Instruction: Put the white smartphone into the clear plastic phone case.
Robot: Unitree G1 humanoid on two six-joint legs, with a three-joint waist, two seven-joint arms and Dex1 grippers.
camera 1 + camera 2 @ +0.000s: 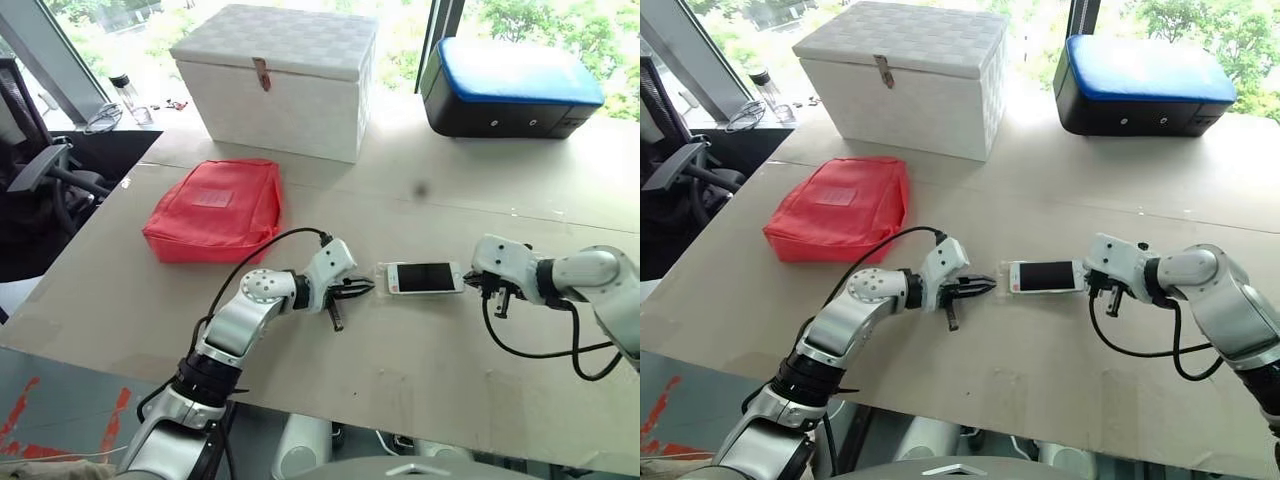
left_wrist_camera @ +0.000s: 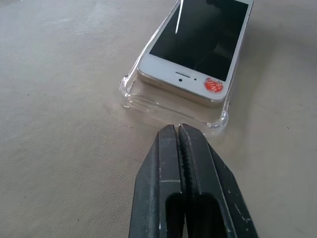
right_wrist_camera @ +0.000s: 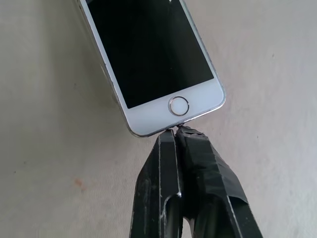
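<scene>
Both pincers closed, empty: left (image 2: 178,130), right (image 3: 177,131) | white smartphone (image 1: 425,277) in clear plastic phone case (image 2: 148,101) | no legible writing

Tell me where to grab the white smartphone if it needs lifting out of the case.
Probably the home-button end of the white smartphone, from the right gripper's side. That end shows no rim of the clear case, while the far end sits inside it.

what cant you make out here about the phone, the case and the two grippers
- Whether the white smartphone is fully seated in the clear plastic phone case: left wrist view cuts off its far end.
- Case rim at the home-button end: too see-through in the right wrist view.
- Whether the shut right gripper touches the phone's edge or just meets it.
- Red mark on the phone: too small to read.
- Left gripper, shut: contact with the case unclear.
</scene>
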